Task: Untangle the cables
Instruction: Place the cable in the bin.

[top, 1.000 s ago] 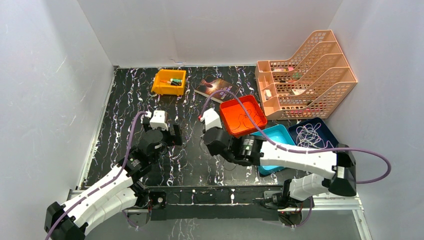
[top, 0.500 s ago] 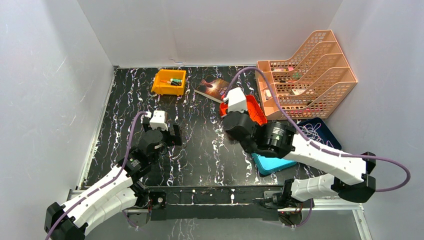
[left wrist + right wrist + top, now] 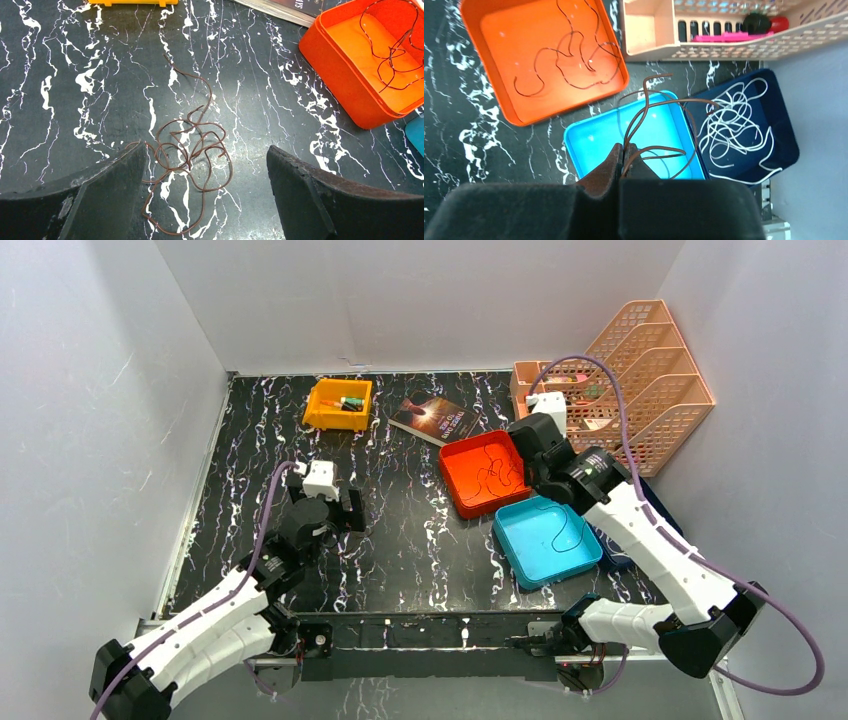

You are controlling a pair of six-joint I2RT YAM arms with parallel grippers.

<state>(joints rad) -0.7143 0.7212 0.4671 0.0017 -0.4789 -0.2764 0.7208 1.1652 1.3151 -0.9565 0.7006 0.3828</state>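
Cable point(image 3: 644, 107) hung pinched tight in the right gripper point(image 3: 623, 150), trailing over the blue tray point(image 3: 589, 140) near the table's right edge. The left gripper point(image 3: 204, 152) gaped wide, empty, above a brown tangle point(image 3: 192, 150) toward the left edge.

A loose tangle of dark brown cable point(image 3: 190, 160) lies on a black, white-veined table point(image 3: 65, 75) between the wide-spread fingers of the left gripper point(image 3: 206, 148), while an orange tray point(image 3: 345, 90) at upper right holds another thin dark cable point(image 3: 397, 50).
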